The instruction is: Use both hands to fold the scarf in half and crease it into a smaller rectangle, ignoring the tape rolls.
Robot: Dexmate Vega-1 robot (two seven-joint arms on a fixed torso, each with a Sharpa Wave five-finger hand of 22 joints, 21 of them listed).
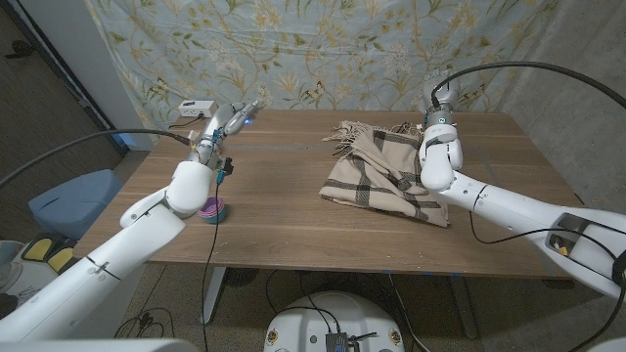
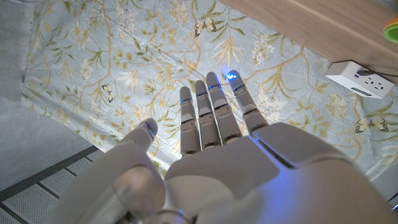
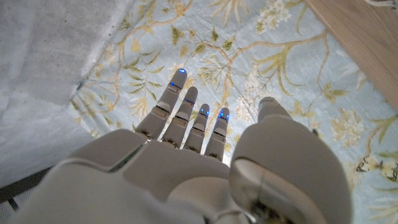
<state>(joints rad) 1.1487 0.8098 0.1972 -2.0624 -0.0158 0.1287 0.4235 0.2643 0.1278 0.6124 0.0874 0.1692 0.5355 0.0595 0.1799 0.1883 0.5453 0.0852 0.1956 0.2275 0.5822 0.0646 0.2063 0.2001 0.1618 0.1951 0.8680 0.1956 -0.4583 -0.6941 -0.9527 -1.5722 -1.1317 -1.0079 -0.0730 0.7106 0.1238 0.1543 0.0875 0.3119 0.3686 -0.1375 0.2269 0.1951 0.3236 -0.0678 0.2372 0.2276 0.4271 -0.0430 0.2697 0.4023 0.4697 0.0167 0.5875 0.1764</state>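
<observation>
Scarf [image 1: 382, 176], beige plaid with dark stripes, bunched and loosely folded on the right half of the desk [image 1: 293, 210], fringe toward the far edge. Right hand [image 1: 440, 101] raised above the scarf's far right corner, not touching it, fingers [image 3: 186, 118] straight and slightly apart, holding nothing. Left hand [image 1: 235, 117] lifted well left of the scarf near the desk's far left corner, fingers [image 2: 214, 106] extended, empty. Tape rolls [image 1: 212, 208] stacked well left of the scarf. White power strip [image 2: 360, 78] farther left still. No readable writing anywhere.
</observation>
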